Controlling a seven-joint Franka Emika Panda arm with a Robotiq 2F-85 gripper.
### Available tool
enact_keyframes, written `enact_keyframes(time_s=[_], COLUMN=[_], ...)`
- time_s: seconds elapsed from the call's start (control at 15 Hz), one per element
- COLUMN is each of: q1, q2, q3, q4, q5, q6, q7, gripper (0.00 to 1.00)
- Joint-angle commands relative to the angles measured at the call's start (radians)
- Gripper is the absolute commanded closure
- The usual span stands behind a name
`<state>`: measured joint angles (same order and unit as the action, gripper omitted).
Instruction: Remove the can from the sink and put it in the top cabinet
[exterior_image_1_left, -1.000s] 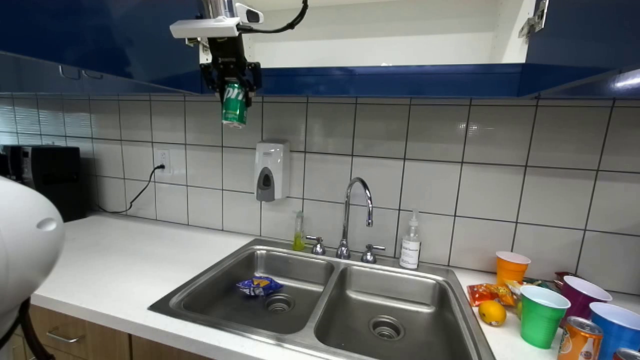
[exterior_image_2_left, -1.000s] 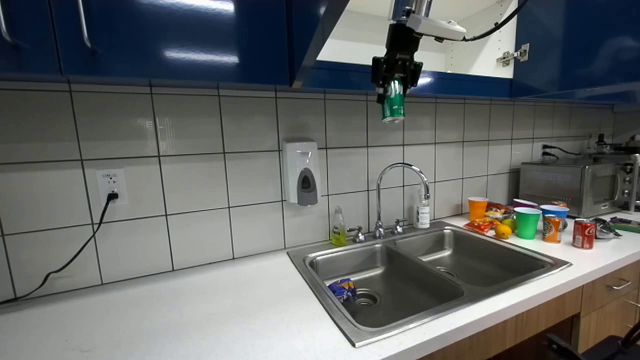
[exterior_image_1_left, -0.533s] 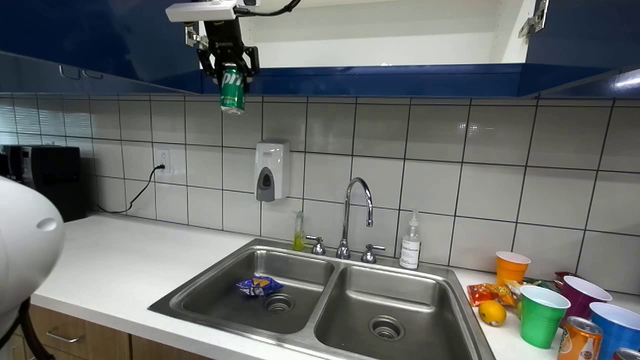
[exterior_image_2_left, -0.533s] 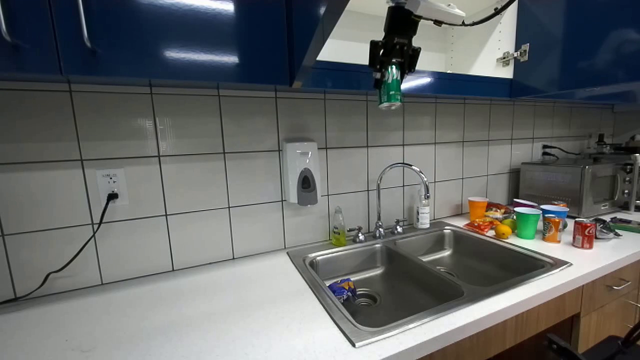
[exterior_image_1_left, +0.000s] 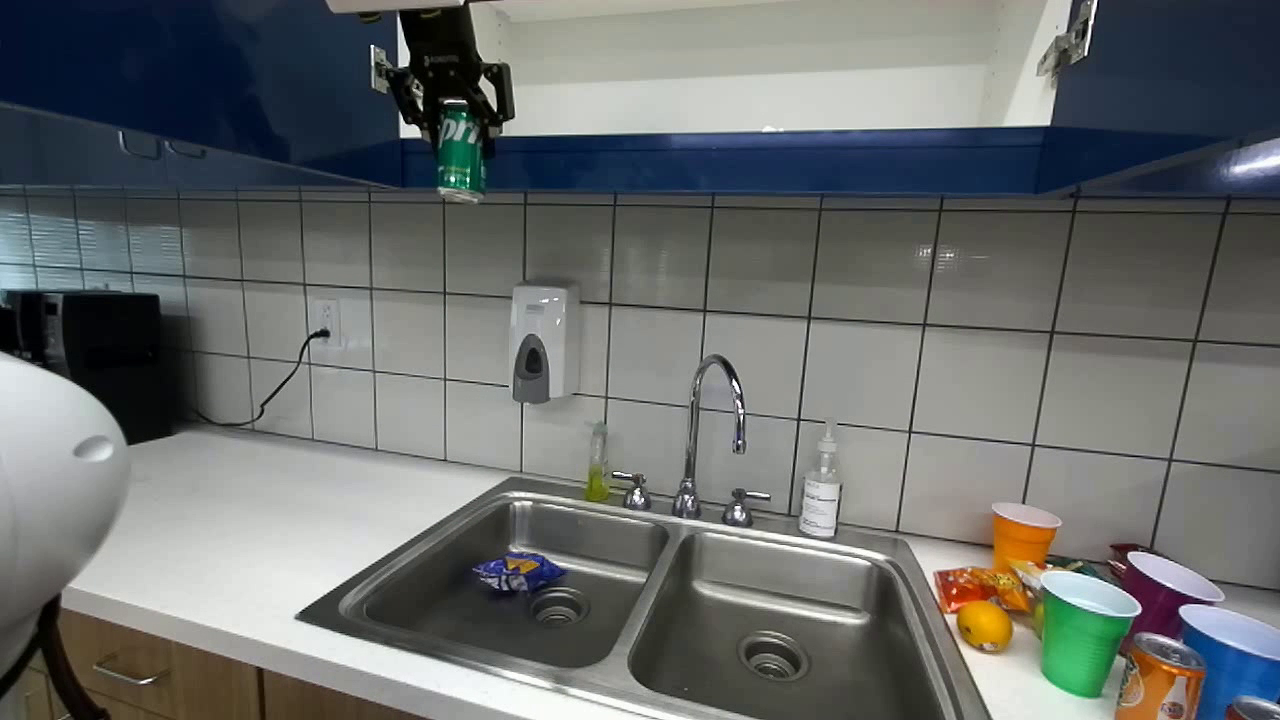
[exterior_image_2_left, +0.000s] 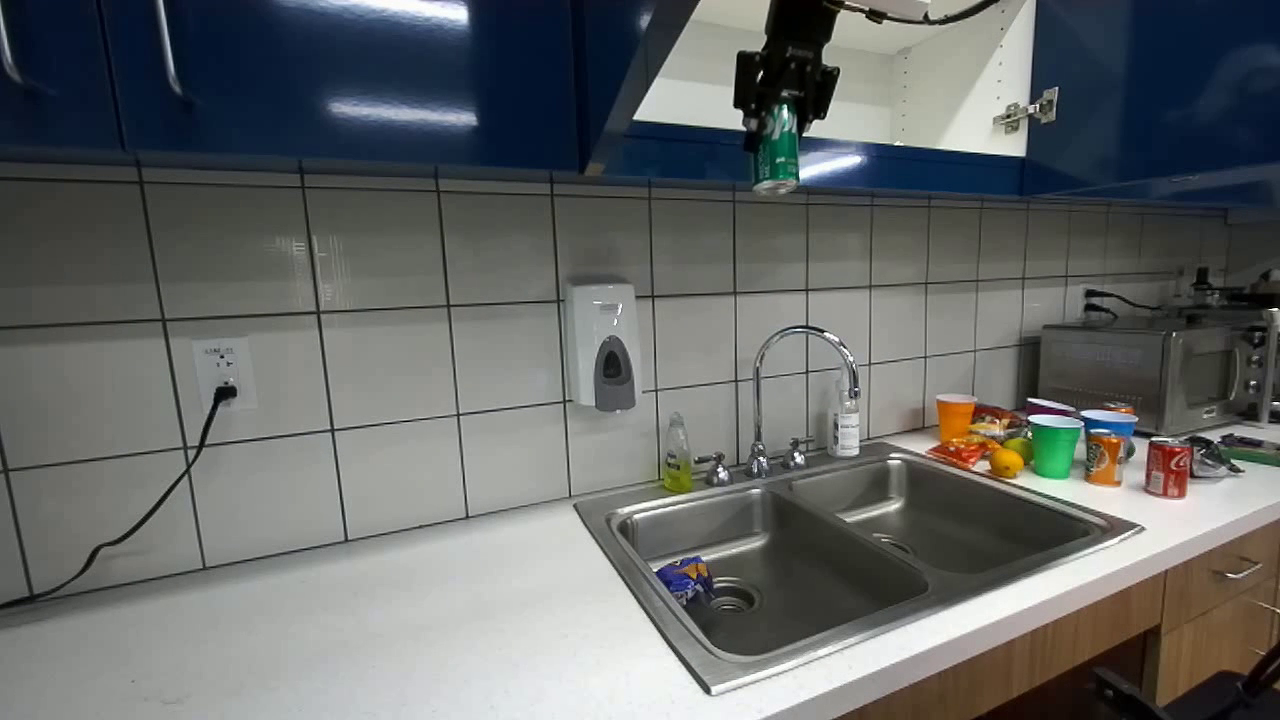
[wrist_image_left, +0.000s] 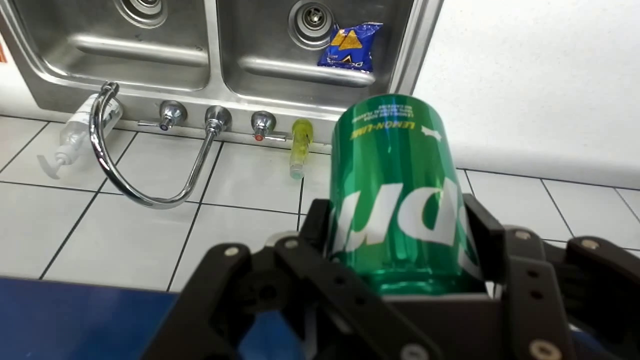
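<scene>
Lettering on the green can (wrist_image_left: 395, 200) appears upside down in the wrist view: yellow capitals read LEMON-LIME, finer print beside them is too small to make out surely, and large white letters include a p and an r. In an exterior view those white letters stand right way up and read "pri".

A blue snack bag (wrist_image_left: 350, 47) pictures orange chips, its name hard to read; it lies by a drain (wrist_image_left: 311, 22) in the 2-basin steel sink (exterior_image_1_left: 648, 600). Labels on the pump bottle (exterior_image_1_left: 821, 508) and the wall soap dispenser (exterior_image_1_left: 550, 312) are too small to read, as is the white script on the red can (exterior_image_2_left: 1167, 467), which stands near an orange can (exterior_image_2_left: 1104, 458) on the counter (exterior_image_2_left: 400, 620).

The black gripper (exterior_image_1_left: 463, 142) is closed on the green can, 2 fingers (wrist_image_left: 487, 230) touching opposite sides, spread only as wide as the can. The green can hangs nearly upright, base down. In both exterior views it is in front of the blue lower edge of the open cabinet (exterior_image_1_left: 760, 165), higher than the faucet (exterior_image_1_left: 693, 430) and well apart from the sink.
</scene>
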<state>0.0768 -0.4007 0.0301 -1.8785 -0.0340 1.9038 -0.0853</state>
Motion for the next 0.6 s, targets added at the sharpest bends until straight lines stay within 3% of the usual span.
enact_keyframes(time_s=[0.0, 0.53], q1=[-0.004, -0.004], q2=[0.007, 0.006], q3=[0.013, 0.021], q4=[0.054, 0.083], q5=[-0.02, -0.03], q6=[-0.037, -0.034], q7=[-0.024, -0.027], gripper=[0.6, 0.6])
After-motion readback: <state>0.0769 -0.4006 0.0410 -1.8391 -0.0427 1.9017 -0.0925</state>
